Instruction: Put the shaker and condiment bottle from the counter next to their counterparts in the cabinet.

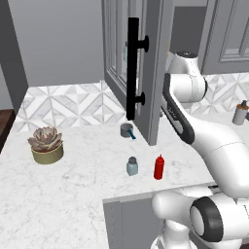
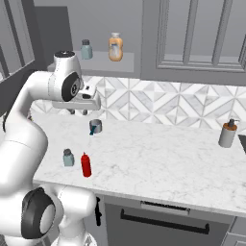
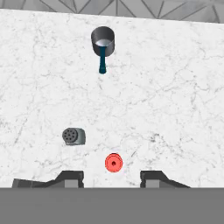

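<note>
While the hand looks straight down at the counter [image 1: 73, 194], here's the rundown:
Arm: folded up high, wrist near the open cabinet [image 1: 155, 73] door.
Gripper [image 3: 111, 178]: hanging well above the worktop, pointing down.
Fingers [image 3: 70, 178]: spread open with a wide gap between them, holding nothing, touching nothing.
Condiment bottle [image 1: 158, 167]: upright on the marble, pretty much under the hand.
Shaker [image 1: 132, 166]: just beside the bottle.
Grey cup [image 1: 127, 130]: further back, near the door.

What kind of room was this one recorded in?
A kitchen, rendered rather than real: a marble counter with a patterned tile backsplash, a grey wall cabinet standing open, and small kitchen items out, like the red condiment bottle and the shaker.
</note>
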### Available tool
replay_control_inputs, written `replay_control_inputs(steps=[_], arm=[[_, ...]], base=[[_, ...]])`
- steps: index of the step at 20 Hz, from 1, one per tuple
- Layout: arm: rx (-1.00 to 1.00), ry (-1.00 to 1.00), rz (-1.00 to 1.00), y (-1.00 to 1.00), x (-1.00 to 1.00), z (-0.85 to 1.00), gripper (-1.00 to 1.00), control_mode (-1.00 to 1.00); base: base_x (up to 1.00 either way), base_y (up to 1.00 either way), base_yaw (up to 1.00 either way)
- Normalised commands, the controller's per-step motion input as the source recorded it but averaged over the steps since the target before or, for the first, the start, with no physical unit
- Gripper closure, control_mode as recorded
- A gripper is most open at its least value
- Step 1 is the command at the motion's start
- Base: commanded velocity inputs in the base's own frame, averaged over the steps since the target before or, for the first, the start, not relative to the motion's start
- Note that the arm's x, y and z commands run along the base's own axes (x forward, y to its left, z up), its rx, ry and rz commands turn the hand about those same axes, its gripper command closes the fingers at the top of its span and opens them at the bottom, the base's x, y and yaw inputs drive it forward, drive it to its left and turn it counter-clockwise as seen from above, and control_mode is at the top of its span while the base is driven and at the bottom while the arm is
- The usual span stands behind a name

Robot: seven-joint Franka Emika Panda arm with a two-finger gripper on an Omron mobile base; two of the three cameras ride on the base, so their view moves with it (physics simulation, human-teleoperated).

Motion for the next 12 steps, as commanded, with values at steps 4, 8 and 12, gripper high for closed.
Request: replay_control_inputs(steps=[4, 8, 12], arm=[[0.00, -0.04, 0.04, -0.08, -0.20, -0.13, -1.00, -1.00], [0.02, -0.14, 0.22, -0.34, -0.49, -0.33, -1.00, -1.00], [0.02, -0.10, 0.21, -0.28, -0.34, -0.32, -1.00, -1.00]], base=[[0.00, 0.00, 0.00], [0.00, 0.00, 0.00], [0.00, 0.00, 0.00]])
